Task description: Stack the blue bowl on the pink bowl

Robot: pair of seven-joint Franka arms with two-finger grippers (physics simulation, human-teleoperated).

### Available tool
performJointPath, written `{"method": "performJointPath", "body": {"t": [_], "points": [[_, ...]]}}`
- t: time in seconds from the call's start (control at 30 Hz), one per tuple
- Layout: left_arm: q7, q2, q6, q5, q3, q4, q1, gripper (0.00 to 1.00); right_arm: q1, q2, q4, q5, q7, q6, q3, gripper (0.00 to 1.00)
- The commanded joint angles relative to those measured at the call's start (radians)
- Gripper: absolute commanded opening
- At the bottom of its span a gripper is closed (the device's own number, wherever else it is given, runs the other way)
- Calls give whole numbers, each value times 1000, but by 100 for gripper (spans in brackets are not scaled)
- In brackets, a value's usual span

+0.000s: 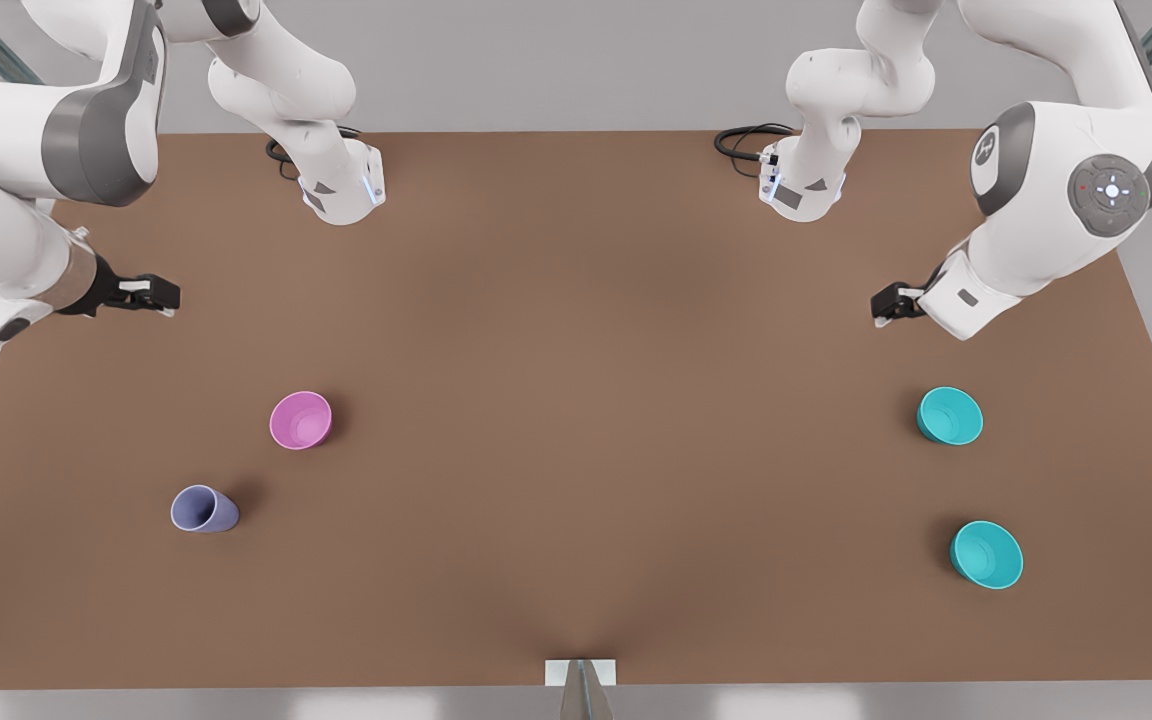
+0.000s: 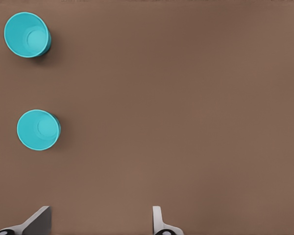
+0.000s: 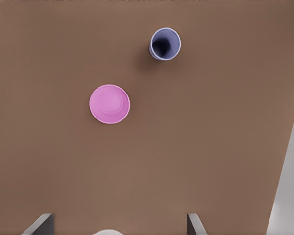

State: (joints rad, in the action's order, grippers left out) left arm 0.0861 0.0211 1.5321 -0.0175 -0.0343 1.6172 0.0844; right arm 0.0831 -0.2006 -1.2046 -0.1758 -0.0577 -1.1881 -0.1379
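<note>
Pink bowl (image 1: 300,420) front view's left, blue bowl (image 1: 949,416) right, well apart; both upright.

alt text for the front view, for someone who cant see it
A brown table holds a pink bowl and lavender cup at the front view's left, and two teal bowls, the blue bowl and a wider one, at its right. The right hand and left hand hover open, holding nothing.

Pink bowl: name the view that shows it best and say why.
The right wrist view: the pink bowl is seen almost straight down, its whole rim and inside plain, near the lavender cup. The front view shows it farther off and at a slant, on the front view's left.
</note>
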Motion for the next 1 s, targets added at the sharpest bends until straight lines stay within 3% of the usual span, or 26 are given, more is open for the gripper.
{"method": "performJointPath", "body": {"t": [0.0, 0.07, 0.17, 0.3, 0.4, 0.47, 0.6, 0.97], "points": [[20, -1, 11, 1, -1, 0, -21, 100, 1, 1, 0, 2, -13, -15, 0, 100], [20, 0, 11, 1, -1, 1, -21, 100, -2, -14, 8, -4, 3, -13, -2, 100], [20, -1, 7, 1, -1, 3, -21, 100, 15, -184, -9, 2, 84, -7, 0, 100], [20, 0, 5, 1, -1, 3, -21, 100, 83, -362, -13, 75, 81, -248, 0, 100], [20, 0, 3, 1, -3, 3, -20, 100, 75, -307, -124, 73, 118, -333, 0, 100], [20, 0, 3, 1, -3, 3, -20, 100, 87, -80, -519, 75, 142, -642, 0, 100], [21, 6, 3, 1, -3, 4, -20, 100, 136, -43, -717, 131, 148, -832, -2, 100], [20, 8, -13, 1, -3, 4, -20, 100, 149, -194, -727, 177, 246, -903, -2, 100]]}}
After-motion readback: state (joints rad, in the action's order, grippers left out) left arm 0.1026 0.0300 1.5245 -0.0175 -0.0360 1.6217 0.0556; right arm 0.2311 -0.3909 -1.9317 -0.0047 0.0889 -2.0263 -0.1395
